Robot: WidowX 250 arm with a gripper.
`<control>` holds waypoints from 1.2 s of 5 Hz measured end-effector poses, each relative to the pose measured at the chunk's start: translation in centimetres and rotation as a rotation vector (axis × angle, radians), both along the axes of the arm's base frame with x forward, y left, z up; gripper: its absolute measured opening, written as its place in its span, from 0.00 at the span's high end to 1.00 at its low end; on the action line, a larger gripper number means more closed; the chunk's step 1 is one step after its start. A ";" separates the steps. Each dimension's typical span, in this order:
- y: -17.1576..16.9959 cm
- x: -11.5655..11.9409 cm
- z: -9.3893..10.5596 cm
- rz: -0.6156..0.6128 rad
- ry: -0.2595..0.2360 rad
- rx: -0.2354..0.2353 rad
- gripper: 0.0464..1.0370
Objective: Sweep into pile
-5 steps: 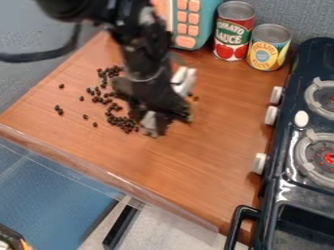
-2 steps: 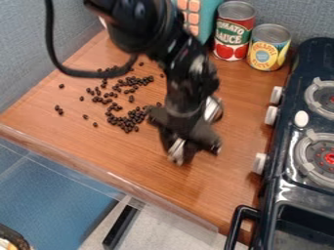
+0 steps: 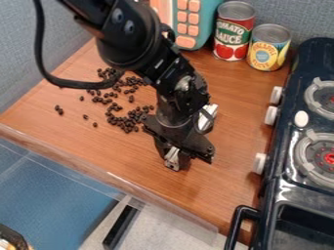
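Camera view. Dark beads (image 3: 124, 121) are being displayed as a loose scatter on the tabletop (image 3: 130, 156), well apart from the stove (image 3: 285, 132), a few strays lying on the side farthest from it. The gripper (image 3: 186, 140) is being held between the stove and the beads, just beside the scatter's stove-facing edge; its degree of opening cannot be told, nor whether anything is being gripped.

Risks. Beads may end up being passed on either side of the gripper if its sweeping face is too narrow. Strays could be missed if the stroke away from the stove is being kept short, while a fast stroke could send beads rolling off the tabletop. The cable (image 3: 40, 58), looping on the side away from the stove, might be dragged through the scatter.

Change. Compared with the frame just earlier, the gripper is being carried slightly away from the stove and toward the tabletop's front edge, with the cable being shifted farther from the stove. The visible beads are being left in much the same layout.
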State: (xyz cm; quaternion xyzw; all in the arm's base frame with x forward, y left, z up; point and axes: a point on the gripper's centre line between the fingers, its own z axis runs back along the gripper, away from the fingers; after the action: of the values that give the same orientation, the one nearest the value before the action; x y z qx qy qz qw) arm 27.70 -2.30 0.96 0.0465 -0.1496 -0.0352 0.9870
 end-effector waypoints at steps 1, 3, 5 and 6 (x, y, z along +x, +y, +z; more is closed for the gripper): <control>3.0 0.0 0.0 0.055 0.003 0.014 0.66; 7.9 -0.4 0.2 0.094 0.034 0.028 0.66; 12.1 -1.1 0.3 0.138 0.061 0.042 0.66; 14.3 -1.0 0.4 0.156 0.061 0.055 0.66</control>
State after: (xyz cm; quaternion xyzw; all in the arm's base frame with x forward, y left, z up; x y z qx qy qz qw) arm 26.70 11.96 1.36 0.0839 -0.1145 0.0361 0.9892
